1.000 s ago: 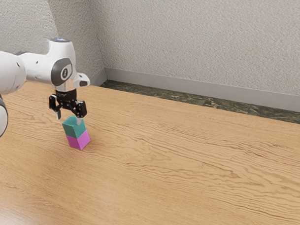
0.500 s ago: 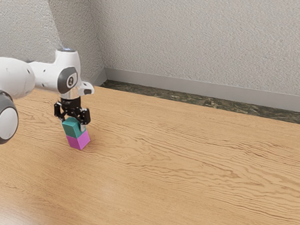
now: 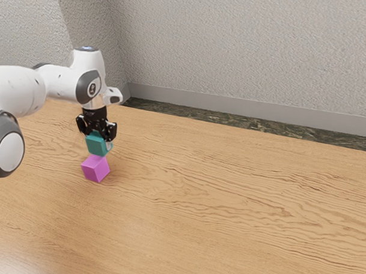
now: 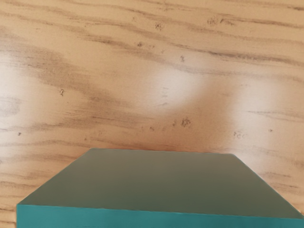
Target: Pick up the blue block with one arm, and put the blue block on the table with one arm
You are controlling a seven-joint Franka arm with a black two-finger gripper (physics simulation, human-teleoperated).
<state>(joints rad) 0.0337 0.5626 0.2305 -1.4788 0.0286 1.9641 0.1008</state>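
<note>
Blue block (image 3: 95, 145): held aloft, clasped between the fingers (image 3: 109, 145) — above the magenta block (image 3: 94, 169) and apart from it. Magenta block: resting on the wood-grained table (image 3: 233, 195). Beyond the table — a pale textured wall (image 3: 240, 45) with grey skirting (image 3: 230, 105).

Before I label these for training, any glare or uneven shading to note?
Pale glare on the table at the exterior view's lower left; in the wrist view, whitish patches on it, and one dull face on the teal block.
</note>
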